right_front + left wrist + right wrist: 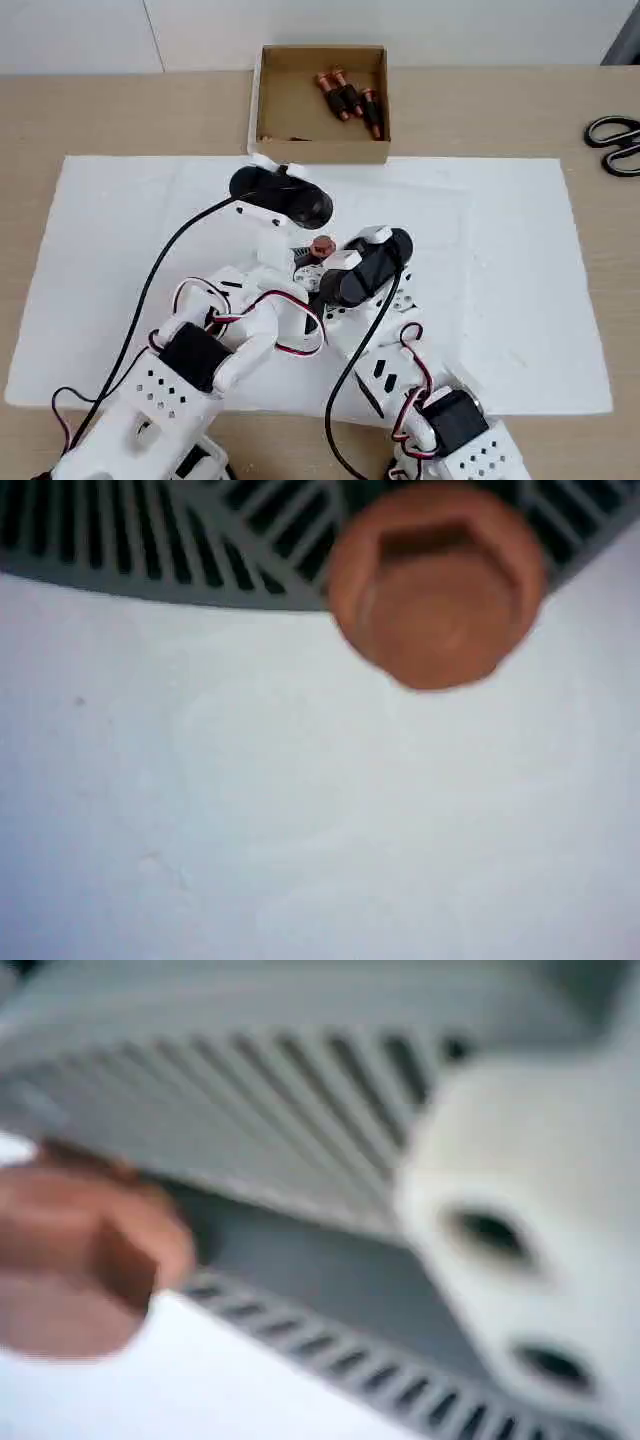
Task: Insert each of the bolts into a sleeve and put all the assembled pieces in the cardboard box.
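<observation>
The bolt (pixel 322 246) sits mid-frame, below the cardboard box (pixel 290 110); whether the left jaws or the right jaws grip it I cannot tell, so a loose hold could drop it

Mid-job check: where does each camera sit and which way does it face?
High view: fixed above the table, looking down on the box, white sheet, left arm and right arm.
Left wrist view: on the left arm, facing down at the sheet; ribbed edge of the left pincer and the bolt show.
Right wrist view: on the right arm, close against ribbed pincer parts and the bolt.
Shared: all three see the bolt.
</observation>
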Robot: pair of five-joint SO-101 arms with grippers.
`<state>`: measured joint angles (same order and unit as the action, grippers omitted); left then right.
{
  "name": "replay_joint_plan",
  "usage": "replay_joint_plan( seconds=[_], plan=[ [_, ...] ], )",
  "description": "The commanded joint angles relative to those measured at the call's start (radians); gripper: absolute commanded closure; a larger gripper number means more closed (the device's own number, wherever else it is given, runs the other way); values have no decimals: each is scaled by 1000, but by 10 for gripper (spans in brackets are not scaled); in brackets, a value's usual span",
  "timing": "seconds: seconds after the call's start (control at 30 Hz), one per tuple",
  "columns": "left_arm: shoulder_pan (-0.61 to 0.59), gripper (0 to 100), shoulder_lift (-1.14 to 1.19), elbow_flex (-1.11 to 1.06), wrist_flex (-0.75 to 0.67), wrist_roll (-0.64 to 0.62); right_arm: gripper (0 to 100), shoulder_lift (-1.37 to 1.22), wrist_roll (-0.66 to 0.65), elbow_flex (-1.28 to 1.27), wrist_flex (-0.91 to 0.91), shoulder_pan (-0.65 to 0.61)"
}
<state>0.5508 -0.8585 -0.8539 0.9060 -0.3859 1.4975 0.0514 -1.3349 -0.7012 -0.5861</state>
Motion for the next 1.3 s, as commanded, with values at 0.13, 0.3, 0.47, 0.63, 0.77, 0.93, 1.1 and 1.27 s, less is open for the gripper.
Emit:
replay_joint_plan(
  seconds=[0.13, 0.3, 0.47, 0.63, 0.77, 0.93, 1.1, 1.27],
  plan=[
    [-8, 746, -3, -19, 23, -43, 995, 19, 6, 26, 16, 15],
    [-14, 738, -5, 18, 26, -43, 995, 19, 6, 26, 16, 15],
    [-15, 738, -5, 73, 46, -44, 995, 19, 6, 26, 16, 15],
    [-95, 738, -5, 130, 51, -46, 995, 19, 6, 26, 16, 15],
    [-121, 738, -14, 148, 51, -46, 995, 22, 6, 17, 18, 15],
    [-127, 738, -77, 143, 51, -98, 995, 27, 6, 5, 22, 13],
    [-285, 738, -94, 117, 51, -97, 995, 27, 6, 5, 22, 13],
    [-465, 738, -92, 2, 52, -9, 995, 25, 6, 6, 19, 18]
  ],
)
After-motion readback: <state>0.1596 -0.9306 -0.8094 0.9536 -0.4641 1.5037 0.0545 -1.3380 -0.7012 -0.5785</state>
